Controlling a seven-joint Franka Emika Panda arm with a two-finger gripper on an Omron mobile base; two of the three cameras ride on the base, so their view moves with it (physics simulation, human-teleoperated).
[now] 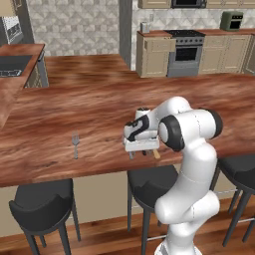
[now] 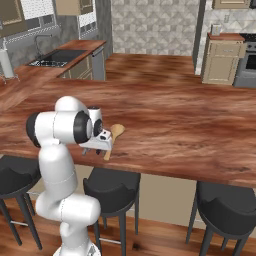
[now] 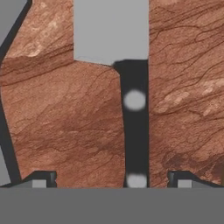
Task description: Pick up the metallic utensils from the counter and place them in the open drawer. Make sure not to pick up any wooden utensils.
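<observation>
A knife with a black handle (image 3: 134,127) and a broad silver blade (image 3: 111,30) lies on the reddish-brown counter (image 1: 99,99). My gripper (image 3: 114,180) hovers low over it, open, one fingertip on each side of the handle and apart from it. The hand (image 1: 141,148) sits near the counter's front edge. A small silver fork (image 1: 75,143) lies to its left. The tan wooden spoon (image 2: 116,132) lies right beside the hand (image 2: 98,146), its handle end (image 1: 156,154) poking out below it. The open drawer (image 1: 163,45) juts from the far beige cabinet by the stove.
Black stools (image 1: 42,204) stand under the counter's front edge. A sink (image 2: 55,57) is set in the side counter at the left. A grey shape (image 3: 8,17) at the hand view's left edge is too cropped to name.
</observation>
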